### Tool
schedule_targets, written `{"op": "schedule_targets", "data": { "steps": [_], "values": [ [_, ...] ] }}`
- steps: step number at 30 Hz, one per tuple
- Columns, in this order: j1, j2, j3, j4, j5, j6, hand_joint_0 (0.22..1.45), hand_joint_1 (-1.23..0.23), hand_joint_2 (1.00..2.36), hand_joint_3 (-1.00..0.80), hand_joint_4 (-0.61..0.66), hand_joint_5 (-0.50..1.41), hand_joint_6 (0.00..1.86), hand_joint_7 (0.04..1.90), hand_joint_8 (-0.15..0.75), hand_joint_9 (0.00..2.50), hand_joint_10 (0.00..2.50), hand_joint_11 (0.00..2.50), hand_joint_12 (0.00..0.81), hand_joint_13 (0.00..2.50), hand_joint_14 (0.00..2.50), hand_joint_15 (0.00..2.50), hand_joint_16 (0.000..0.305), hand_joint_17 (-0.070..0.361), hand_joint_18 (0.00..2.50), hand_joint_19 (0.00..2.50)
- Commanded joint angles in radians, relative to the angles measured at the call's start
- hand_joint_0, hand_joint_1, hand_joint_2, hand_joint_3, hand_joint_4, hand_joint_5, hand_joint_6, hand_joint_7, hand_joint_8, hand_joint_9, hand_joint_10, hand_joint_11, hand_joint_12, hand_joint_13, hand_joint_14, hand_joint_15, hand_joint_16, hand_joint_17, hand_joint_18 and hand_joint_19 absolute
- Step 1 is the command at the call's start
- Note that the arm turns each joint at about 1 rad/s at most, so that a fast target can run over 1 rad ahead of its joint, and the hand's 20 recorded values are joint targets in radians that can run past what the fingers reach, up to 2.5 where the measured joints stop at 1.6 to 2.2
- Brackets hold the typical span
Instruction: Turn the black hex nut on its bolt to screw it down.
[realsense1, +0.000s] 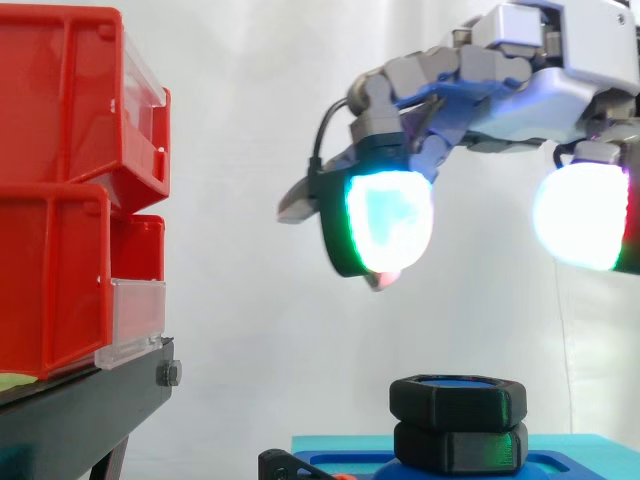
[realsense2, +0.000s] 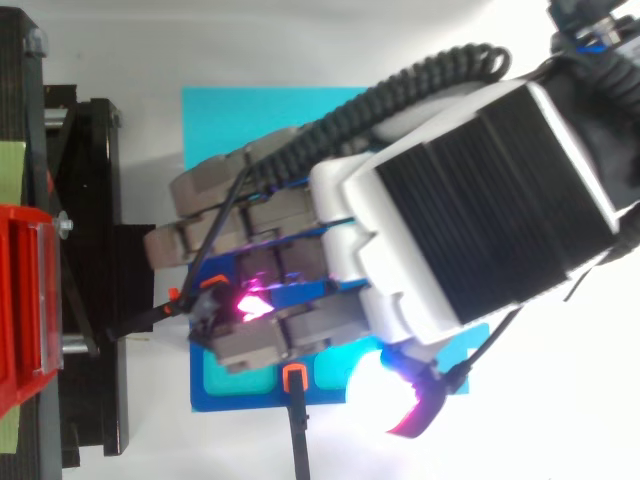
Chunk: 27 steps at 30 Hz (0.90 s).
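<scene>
Two black hex pieces sit stacked on a blue base (realsense1: 575, 458) at the bottom of the side view: the upper black hex nut (realsense1: 458, 399) rests on a lower black hex piece (realsense1: 460, 447). My hand (realsense1: 545, 75) hovers well above them and touches neither. Its fingers reach left and bend downward, with a glowing cyan-white fingertip pad (realsense1: 390, 220) to the upper left of the nut and a white thumb pad (realsense1: 580, 215) to the upper right. The space between them is wide and holds nothing. From above, my hand (realsense2: 470, 200) covers the nut.
Red bins (realsense1: 60, 200) stand stacked on a black stand (realsense1: 80, 415) at the left. The blue base (realsense2: 235, 378) lies on a cyan plate (realsense2: 240, 115) just right of the stand (realsense2: 90, 250). A white curtain hangs behind.
</scene>
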Motion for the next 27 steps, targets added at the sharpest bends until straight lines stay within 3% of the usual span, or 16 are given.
{"op": "schedule_targets", "data": {
  "steps": [1, 3, 4, 6, 8, 9, 13, 16, 17, 19, 20, 21, 24, 26, 27],
  "values": [
    [-0.015, 0.072, -0.086, -0.048, 0.016, -0.020, 0.42, -0.51, 1.00, -0.50, 0.23, -0.06, 0.50, 1.31, 0.316, 0.88, 0.02, 0.38, 0.376, 0.55, 0.00, 0.09, 0.061, 0.137, 0.47, 0.33],
    [-0.019, 0.098, -0.132, -0.046, 0.027, -0.020, 0.43, -0.52, 1.00, -0.50, 0.24, -0.06, 0.50, 1.31, 0.310, 0.87, 0.02, 0.38, 0.375, 0.54, 0.00, 0.10, 0.060, 0.136, 0.47, 0.33],
    [-0.024, 0.130, -0.193, -0.034, 0.045, -0.018, 0.43, -0.52, 1.00, -0.50, 0.23, -0.06, 0.50, 1.31, 0.312, 0.88, 0.02, 0.38, 0.375, 0.54, 0.00, 0.10, 0.060, 0.136, 0.47, 0.34],
    [-0.030, 0.173, -0.275, 0.006, 0.073, -0.013, 0.43, -0.51, 1.00, -0.50, 0.24, -0.06, 0.50, 1.31, 0.313, 0.87, 0.02, 0.38, 0.372, 0.54, 0.00, 0.10, 0.060, 0.135, 0.47, 0.33],
    [-0.033, 0.202, -0.325, 0.043, 0.088, -0.009, 0.43, -0.52, 1.00, -0.50, 0.23, -0.06, 0.50, 1.32, 0.309, 0.87, 0.02, 0.37, 0.370, 0.54, 0.00, 0.10, 0.060, 0.134, 0.47, 0.33],
    [-0.038, 0.237, -0.390, 0.087, 0.102, 0.003, 0.43, -0.52, 1.00, -0.50, 0.23, -0.06, 0.50, 1.31, 0.311, 0.87, 0.02, 0.37, 0.371, 0.54, 0.00, 0.10, 0.060, 0.134, 0.47, 0.33],
    [-0.044, 0.297, -0.509, 0.146, 0.156, 0.069, 0.43, -0.52, 1.00, -0.50, 0.23, -0.06, 0.50, 1.32, 0.311, 0.87, 0.02, 0.37, 0.370, 0.54, 0.00, 0.09, 0.059, 0.134, 0.47, 0.33],
    [-0.044, 0.311, -0.541, 0.152, 0.210, 0.158, 0.43, -0.52, 1.00, -0.50, 0.22, -0.06, 0.50, 1.32, 0.314, 0.87, 0.01, 0.34, 0.368, 0.54, 0.00, 0.09, 0.059, 0.133, 0.47, 0.33],
    [-0.045, 0.311, -0.541, 0.147, 0.228, 0.238, 0.44, -0.52, 1.00, -0.50, 0.22, -0.06, 0.50, 1.32, 0.314, 0.87, 0.01, 0.34, 0.368, 0.54, 0.00, 0.10, 0.059, 0.132, 0.47, 0.33],
    [-0.048, 0.311, -0.543, 0.135, 0.225, 0.329, 0.44, -0.52, 1.00, -0.50, 0.21, -0.06, 0.50, 1.32, 0.314, 0.87, 0.01, 0.33, 0.365, 0.54, 0.00, 0.10, 0.059, 0.132, 0.47, 0.33],
    [-0.048, 0.311, -0.543, 0.135, 0.225, 0.329, 0.44, -0.52, 1.00, -0.50, 0.21, -0.06, 0.50, 1.32, 0.317, 0.86, 0.01, 0.32, 0.365, 0.55, 0.00, 0.10, 0.059, 0.132, 0.47, 0.33],
    [-0.048, 0.311, -0.541, 0.123, 0.225, 0.413, 0.44, -0.52, 1.00, -0.50, 0.21, -0.06, 0.50, 1.32, 0.316, 0.86, 0.01, 0.32, 0.365, 0.54, 0.00, 0.09, 0.059, 0.132, 0.47, 0.33],
    [-0.048, 0.311, -0.543, 0.107, 0.228, 0.513, 0.44, -0.52, 1.00, -0.50, 0.21, -0.06, 0.50, 1.32, 0.313, 0.86, 0.01, 0.32, 0.363, 0.54, 0.00, 0.10, 0.059, 0.132, 0.47, 0.33],
    [-0.044, 0.311, -0.543, 0.106, 0.252, 0.643, 0.44, -0.52, 1.00, -0.50, 0.20, -0.06, 0.50, 1.32, 0.308, 0.84, 0.01, 0.32, 0.365, 0.54, 0.00, 0.10, 0.059, 0.132, 0.47, 0.33],
    [-0.044, 0.309, -0.541, 0.106, 0.260, 0.669, 0.44, -0.52, 1.00, -0.50, 0.20, -0.06, 0.50, 1.32, 0.307, 0.83, 0.01, 0.31, 0.365, 0.54, 0.00, 0.10, 0.059, 0.132, 0.47, 0.34]
  ]
}}
